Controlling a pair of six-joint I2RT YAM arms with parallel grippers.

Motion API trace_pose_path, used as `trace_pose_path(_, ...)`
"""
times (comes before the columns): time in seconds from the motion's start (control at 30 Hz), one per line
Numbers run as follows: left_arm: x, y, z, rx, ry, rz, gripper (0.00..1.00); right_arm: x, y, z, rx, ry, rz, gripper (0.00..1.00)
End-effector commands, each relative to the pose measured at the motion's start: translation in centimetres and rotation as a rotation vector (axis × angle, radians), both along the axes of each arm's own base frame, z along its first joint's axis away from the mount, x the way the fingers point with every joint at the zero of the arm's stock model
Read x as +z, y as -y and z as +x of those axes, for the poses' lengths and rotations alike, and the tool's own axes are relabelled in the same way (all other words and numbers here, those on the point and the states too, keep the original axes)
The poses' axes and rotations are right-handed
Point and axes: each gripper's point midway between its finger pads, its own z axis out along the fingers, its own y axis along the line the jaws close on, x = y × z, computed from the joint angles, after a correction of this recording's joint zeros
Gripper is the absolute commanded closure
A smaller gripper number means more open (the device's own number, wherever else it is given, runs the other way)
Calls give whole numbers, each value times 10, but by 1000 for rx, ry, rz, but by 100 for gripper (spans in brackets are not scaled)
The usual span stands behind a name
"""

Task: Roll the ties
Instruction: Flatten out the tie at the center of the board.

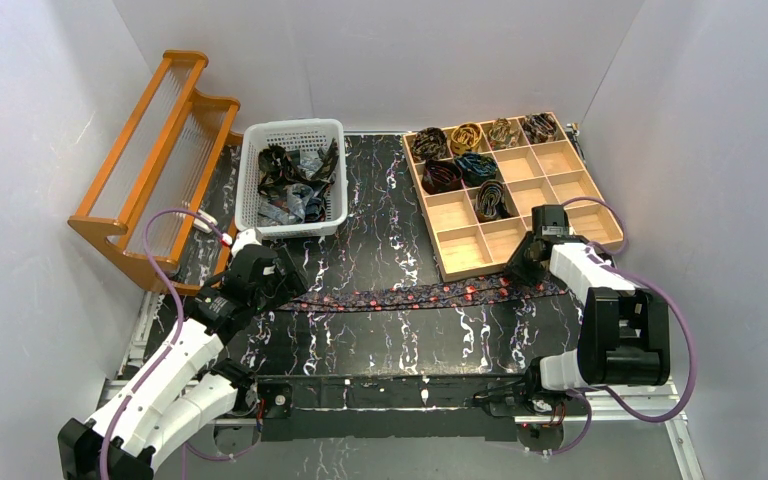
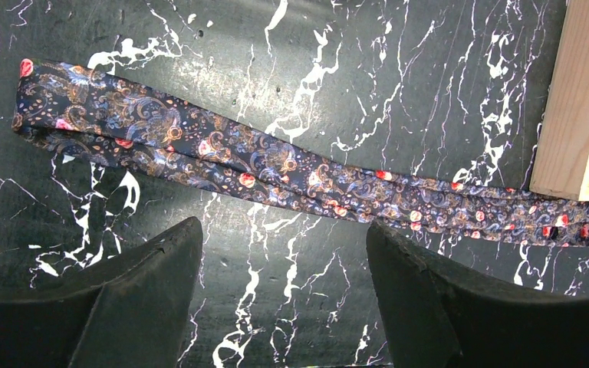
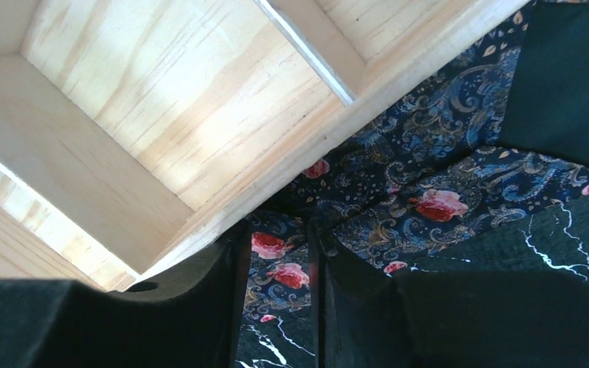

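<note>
**Tie laid flat; rolling about to begin.**
One tie point(image 1: 410, 296) lies stretched across the tabletop point(image 1: 390, 345) at mid-frame of the top view, its right end by the tray's point(image 1: 472, 269) lower corner. The right end effector point(image 3: 280, 261) is nearly closed and seems to pinch that end, though the view is cramped. The left end effector point(image 2: 284, 241) hangs spread and empty above the tie. The next move is probably to turn the pinched end over itself into a tight coil.
</note>
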Motion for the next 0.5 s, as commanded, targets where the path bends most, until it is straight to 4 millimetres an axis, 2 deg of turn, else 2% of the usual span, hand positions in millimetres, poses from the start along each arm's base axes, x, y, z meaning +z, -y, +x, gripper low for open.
trace_pose_path(0.0,11,-6,1,16,21,17,24,2,1,10,16,61,-2,59)
trace_pose_path(0.17,13,-7,2,18,24,19,24,-6,-3,8,19,47,21,60)
trace_pose_path(0.37,14,-10,0,21,25,34,24,-16,4,-7,1,-8,-14,68)
trace_pose_path(0.47,14,-11,0,22,27,38,24,-21,3,-16,2,-25,-13,76)
